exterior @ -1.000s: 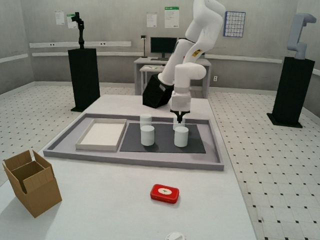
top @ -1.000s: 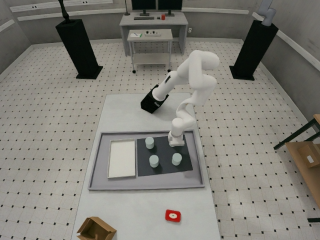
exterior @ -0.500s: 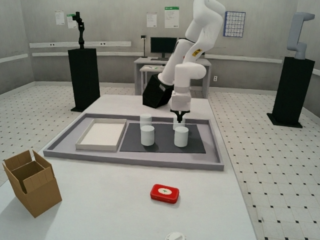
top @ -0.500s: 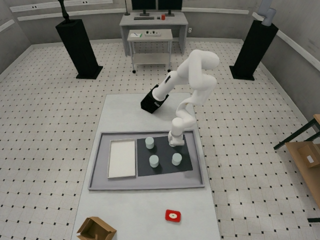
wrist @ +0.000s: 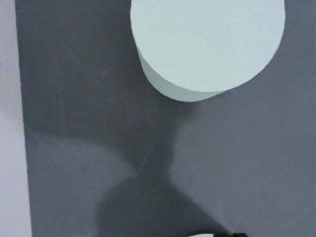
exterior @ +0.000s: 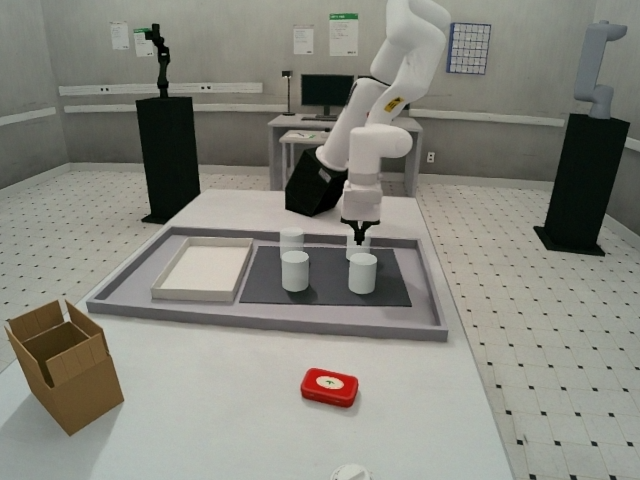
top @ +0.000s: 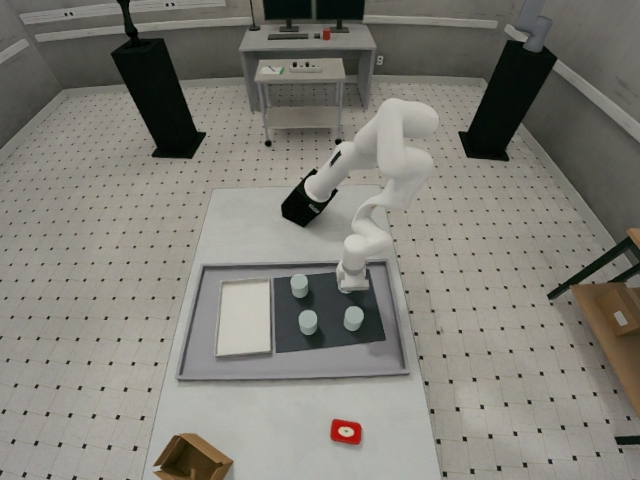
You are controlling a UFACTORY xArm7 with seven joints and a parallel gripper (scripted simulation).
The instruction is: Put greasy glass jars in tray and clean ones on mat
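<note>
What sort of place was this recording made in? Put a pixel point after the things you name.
Probably a robotics lab: two other robot arms (top: 537,35) (exterior: 593,67) (exterior: 162,62) stand on black pedestals (top: 155,98) (top: 509,100) (exterior: 168,155) (exterior: 586,180), and a desk (top: 307,45) (exterior: 276,122) with monitors (top: 287,9) (top: 339,9) (exterior: 327,89) stands by the wall.

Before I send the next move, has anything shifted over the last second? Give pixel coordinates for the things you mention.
Nothing has visibly changed. The gripper (top: 354,285) (exterior: 359,241) stays open and empty around the far right jar (exterior: 353,254), with nothing taken hold of or let go. All four jars still stand on the dark mat (top: 330,302) (exterior: 330,284) (wrist: 74,99), and the tray (top: 217,316) (exterior: 193,296) remains empty.
</note>
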